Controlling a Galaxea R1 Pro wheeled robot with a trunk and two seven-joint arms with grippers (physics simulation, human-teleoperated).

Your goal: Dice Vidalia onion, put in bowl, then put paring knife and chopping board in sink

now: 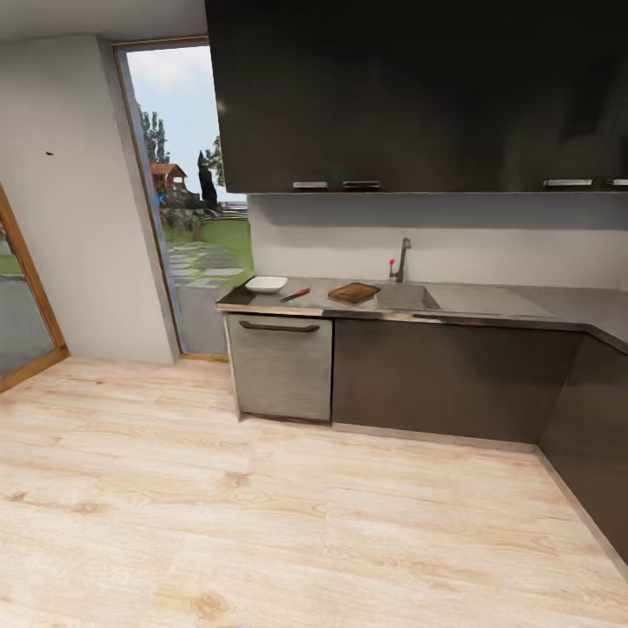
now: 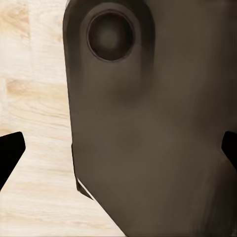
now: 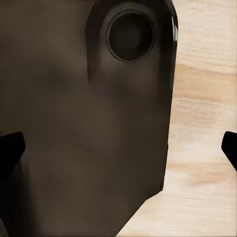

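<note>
Head view: bowl point(image 1: 266, 283), paring knife point(image 1: 295, 295) and chopping board point(image 1: 353, 293) line up left of the sink point(image 1: 406, 298), handy for dicing; both wrist views show each gripper spread, empty.

Daylight enters through the tall window point(image 1: 187, 201) at 10 o'clock in the head view, leaving the pale wood floor point(image 1: 262, 523) bright and evenly lit. The upper cabinets point(image 1: 419, 96) at 12 o'clock are nearly black, with a faint sheen, and throw a soft shadow on the wall beneath. The surface point(image 1: 576, 307) shows a dull grey gloss. Edges look soft and slightly smeared throughout. In both wrist views a dark, blurred robot part point(image 2: 148, 128) sits out of focus against the bright floor.
</note>
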